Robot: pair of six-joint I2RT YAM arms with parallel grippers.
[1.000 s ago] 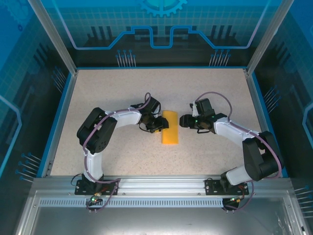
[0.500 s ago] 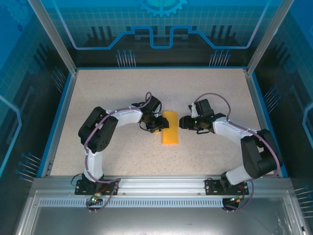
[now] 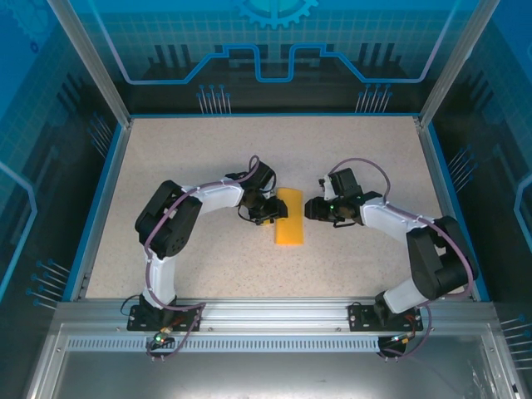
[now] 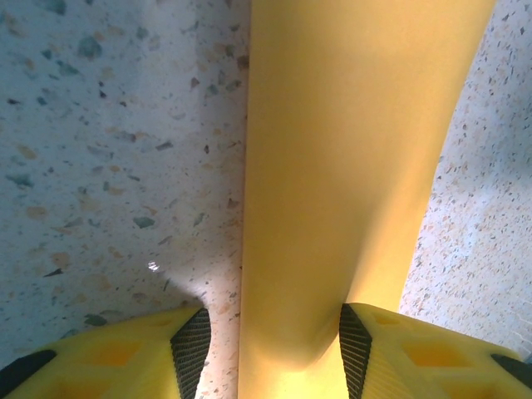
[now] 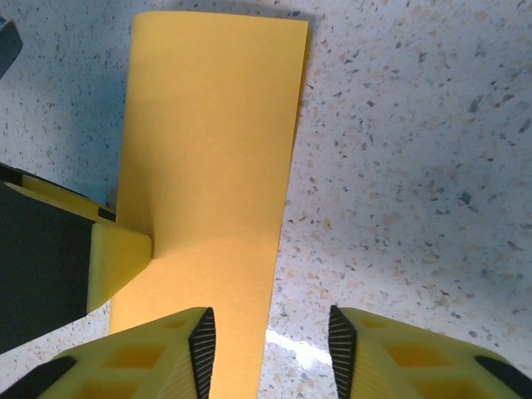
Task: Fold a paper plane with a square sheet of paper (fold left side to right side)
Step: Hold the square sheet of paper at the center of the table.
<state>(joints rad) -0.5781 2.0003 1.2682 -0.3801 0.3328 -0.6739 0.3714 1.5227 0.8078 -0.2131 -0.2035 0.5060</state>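
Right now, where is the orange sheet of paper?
In the top view, the sheet of paper lies folded at mid-table, between the left gripper and the right gripper.

No text, label, brand, number or sign can be read; the sheet of paper (image 5: 208, 166) by the jaws is plain.

My left wrist feed cuts the paper (image 4: 349, 166) off at top and bottom; the right wrist feed loses its near end at the bottom edge. From above, the left gripper (image 3: 274, 214) is too small for me to judge its hold.
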